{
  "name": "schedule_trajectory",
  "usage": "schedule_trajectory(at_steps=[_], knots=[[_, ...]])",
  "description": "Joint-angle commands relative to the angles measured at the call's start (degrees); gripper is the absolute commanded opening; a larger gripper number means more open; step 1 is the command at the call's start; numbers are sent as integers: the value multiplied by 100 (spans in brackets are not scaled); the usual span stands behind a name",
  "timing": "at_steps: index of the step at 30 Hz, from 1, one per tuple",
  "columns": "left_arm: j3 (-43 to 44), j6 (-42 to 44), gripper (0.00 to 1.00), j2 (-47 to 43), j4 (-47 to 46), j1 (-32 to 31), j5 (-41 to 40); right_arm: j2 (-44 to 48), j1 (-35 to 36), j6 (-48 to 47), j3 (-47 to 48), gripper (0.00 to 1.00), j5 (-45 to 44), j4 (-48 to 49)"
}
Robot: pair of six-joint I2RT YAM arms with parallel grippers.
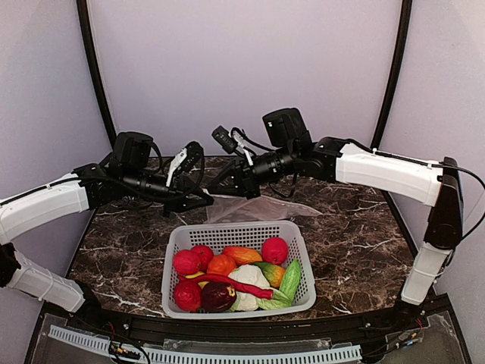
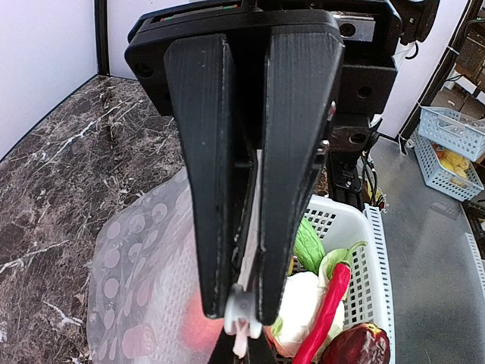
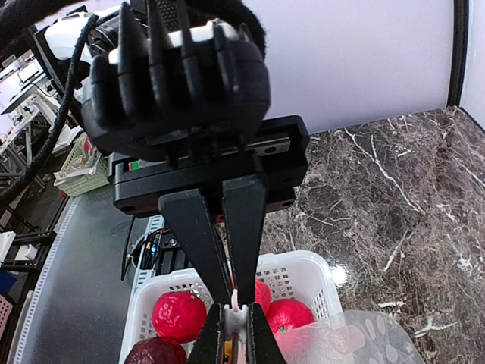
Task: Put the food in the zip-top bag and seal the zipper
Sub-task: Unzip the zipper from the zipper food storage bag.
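1. On my overhead feed the white slotted plastic basket [image 1: 227, 233] sits on the dark marble-patterned table [image 1: 121, 243]. I use it as my reference.
2. All the glossy toy food [image 1: 227, 274] I can see is inside the basket: round red fruits [image 1: 274, 250], an orange piece [image 1: 221, 264], a white cauliflower [image 1: 248, 276], a long red chilli [image 1: 241, 287] and a dark purple piece [image 1: 218, 297]. A green pod [image 1: 290, 279] rests against the basket's right wall.
3. The clear, dot-patterned plastic zip-top bag [image 1: 265, 208] is spread on the table just behind the basket's far rim. Its near end is lifted toward the two arms, which meet above that rim.
4. The left gripper [image 2: 242, 307] is clenched. On its wrist feed the black fingers [image 2: 208, 174] are pressed together with the thin whitish zipper [image 2: 239, 324] pinched between their tips. The bag's film hangs to one side of them and the basket's corner lies to the other.
5. The right gripper [image 3: 236, 297] is also closed on that strip. Its tapered fingers converge on the white edge above the basket, with the red fruits below them.
6. On the right wrist feed the left gripper's tips come up from the bottom edge, and the two grips sit just beside each other on the strip.
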State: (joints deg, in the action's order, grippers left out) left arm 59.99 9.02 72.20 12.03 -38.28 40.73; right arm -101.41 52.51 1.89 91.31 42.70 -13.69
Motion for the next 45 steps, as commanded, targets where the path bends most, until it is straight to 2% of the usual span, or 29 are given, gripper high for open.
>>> schedule_trajectory(at_steps=[1, 16, 29, 45], knots=[[136, -21, 1, -57, 29, -39, -135, -59, 57, -26, 45, 0, -51, 113], [141, -181, 1, -135, 0, 108, -779, 209, 57, -152, -223, 0, -621, 60], [81, -633, 1, -205, -348, 573, -411, 365, 51, -153, -427, 0, -1070, 212], [60, -837, 0, -259, -454, 788, -598, 523, 57, -75, -655, 0, -1268, 332]])
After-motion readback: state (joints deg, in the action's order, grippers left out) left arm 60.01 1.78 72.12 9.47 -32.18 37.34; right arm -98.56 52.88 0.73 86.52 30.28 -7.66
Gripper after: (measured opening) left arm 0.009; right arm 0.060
